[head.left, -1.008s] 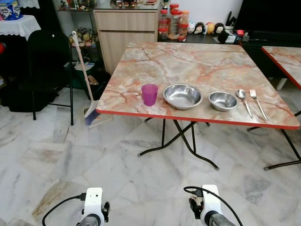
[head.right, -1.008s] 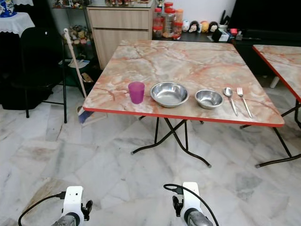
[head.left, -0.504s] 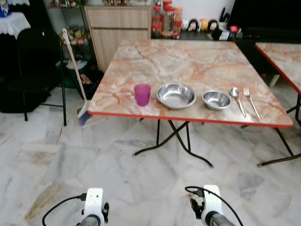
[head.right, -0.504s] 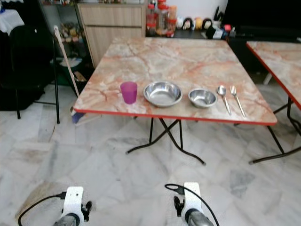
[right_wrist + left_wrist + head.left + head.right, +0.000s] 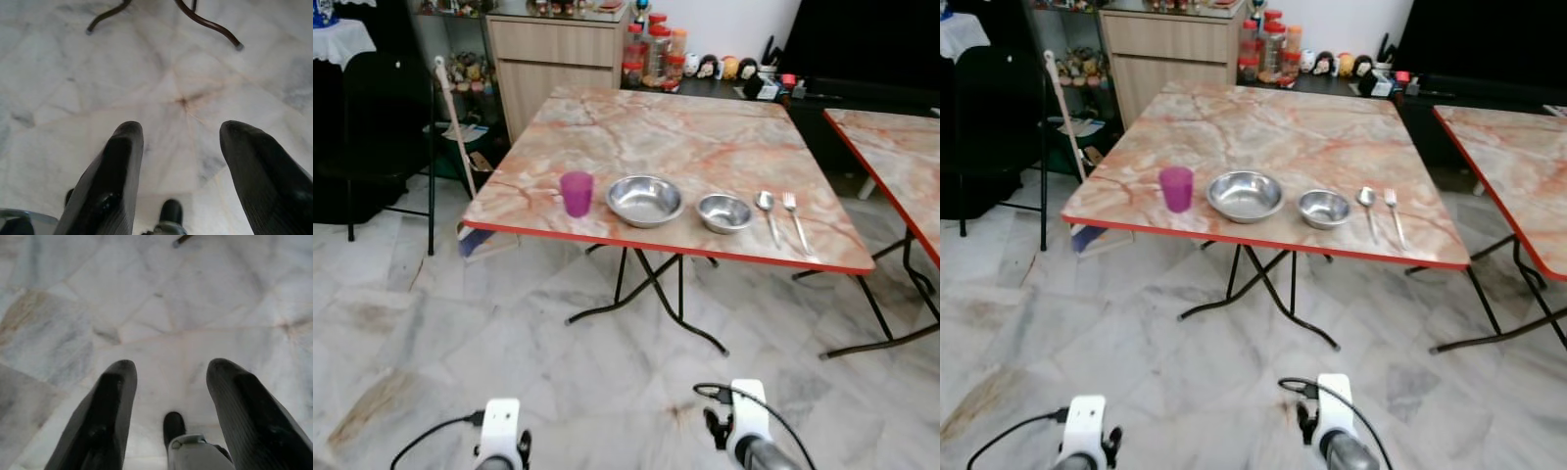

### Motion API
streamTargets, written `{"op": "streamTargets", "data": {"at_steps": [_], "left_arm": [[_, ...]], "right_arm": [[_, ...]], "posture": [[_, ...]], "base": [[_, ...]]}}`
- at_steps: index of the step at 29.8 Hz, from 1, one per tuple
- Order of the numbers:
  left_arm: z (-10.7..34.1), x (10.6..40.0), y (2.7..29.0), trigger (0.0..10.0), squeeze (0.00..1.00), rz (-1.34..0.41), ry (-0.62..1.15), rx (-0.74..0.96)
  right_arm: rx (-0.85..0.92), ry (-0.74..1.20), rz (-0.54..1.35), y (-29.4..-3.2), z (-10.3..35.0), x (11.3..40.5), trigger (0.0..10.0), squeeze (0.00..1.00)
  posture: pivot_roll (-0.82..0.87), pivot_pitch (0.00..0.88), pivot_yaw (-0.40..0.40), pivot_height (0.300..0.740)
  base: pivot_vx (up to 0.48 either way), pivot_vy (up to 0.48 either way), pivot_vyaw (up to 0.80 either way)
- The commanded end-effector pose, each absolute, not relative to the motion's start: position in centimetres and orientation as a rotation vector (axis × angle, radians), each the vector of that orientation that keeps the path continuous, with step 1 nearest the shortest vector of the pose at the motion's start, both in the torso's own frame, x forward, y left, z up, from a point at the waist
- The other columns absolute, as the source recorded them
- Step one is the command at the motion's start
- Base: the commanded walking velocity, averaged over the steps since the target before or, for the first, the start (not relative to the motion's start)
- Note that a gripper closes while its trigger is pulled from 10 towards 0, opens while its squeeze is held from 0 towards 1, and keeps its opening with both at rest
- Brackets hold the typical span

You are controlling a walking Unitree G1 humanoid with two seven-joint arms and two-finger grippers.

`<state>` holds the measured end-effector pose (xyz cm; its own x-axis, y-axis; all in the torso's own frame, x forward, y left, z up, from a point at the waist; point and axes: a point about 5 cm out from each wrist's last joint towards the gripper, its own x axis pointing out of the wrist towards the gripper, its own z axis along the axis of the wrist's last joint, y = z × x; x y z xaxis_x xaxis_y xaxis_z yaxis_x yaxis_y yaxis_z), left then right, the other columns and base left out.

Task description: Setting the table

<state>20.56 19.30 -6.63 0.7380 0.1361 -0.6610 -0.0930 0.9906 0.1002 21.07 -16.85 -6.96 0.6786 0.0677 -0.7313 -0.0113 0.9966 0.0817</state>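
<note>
A marble-patterned folding table [image 5: 685, 137] with a red edge stands ahead of me. Along its near edge sit a purple cup [image 5: 576, 193], a large steel bowl [image 5: 644, 200], a small steel bowl [image 5: 724, 212], a spoon [image 5: 768, 210] and a fork [image 5: 794, 214], in a row from left to right. Both arms hang low over the floor, well short of the table. My left gripper [image 5: 168, 372] is open above bare marble tiles. My right gripper [image 5: 178, 134] is open too, near the table's black legs [image 5: 205, 22].
A second marble table [image 5: 896, 157] stands at the right. A black chair [image 5: 377, 127] and a broom [image 5: 455, 137] are left of the table. A wooden cabinet [image 5: 553, 64] with jars [image 5: 651, 54] lines the back wall. Marble floor [image 5: 509, 343] lies between me and the table.
The camera has shifted: the table now sits further left and a little smaller in view. More of the second table shows. Nothing on the table has moved; both grippers still hang open.
</note>
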Motion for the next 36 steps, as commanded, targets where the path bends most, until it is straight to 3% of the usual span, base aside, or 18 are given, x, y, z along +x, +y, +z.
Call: {"op": "streamTargets", "data": {"at_steps": [1, 9, 14, 22, 32, 36], "left_arm": [[-6.2, 21.3, 18.7, 10.0, 0.00, 0.110, 0.690, 0.043], [-3.1, 24.8, 19.0, 10.0, 0.00, 0.135, 0.469, -0.009], [1.7, 29.3, 18.8, 10.0, 0.00, 0.131, 0.208, -0.044], [5.9, 32.3, 17.6, 10.0, 0.00, 0.081, 0.027, -0.065], [6.6, 32.7, 16.6, 10.0, 0.00, 0.039, -0.016, -0.092], [6.1, 32.2, 16.2, 10.0, 0.00, 0.017, 0.001, -0.081]], "right_arm": [[0.065, 0.821, 0.034, -17.2, -6.9, 21.1, 10.0, 0.00], [0.069, 0.824, 0.034, -17.0, -7.0, 21.0, 10.0, 0.00], [0.068, 0.821, 0.043, -16.8, -6.9, 21.1, 10.0, 0.00], [0.067, 0.819, 0.038, -16.9, -6.8, 21.3, 10.0, 0.00], [0.070, 0.854, 0.040, -16.8, -7.2, 20.8, 10.0, 0.00], [0.065, 0.846, 0.037, -17.0, -7.2, 20.8, 10.0, 0.00]], "posture": [[0.07, 0.000, -0.031, 0.740], [0.08, 0.000, -0.027, 0.740], [0.09, 0.000, -0.030, 0.740], [0.09, 0.000, -0.031, 0.740], [0.07, 0.000, -0.026, 0.740], [0.08, 0.000, -0.027, 0.719]], "base": [[0.000, 0.000, 0.00], [0.000, 0.000, 0.00], [0.000, 0.000, 0.00], [0.000, 0.000, 0.00], [0.000, 0.000, 0.00], [0.000, 0.000, -0.34]]}}
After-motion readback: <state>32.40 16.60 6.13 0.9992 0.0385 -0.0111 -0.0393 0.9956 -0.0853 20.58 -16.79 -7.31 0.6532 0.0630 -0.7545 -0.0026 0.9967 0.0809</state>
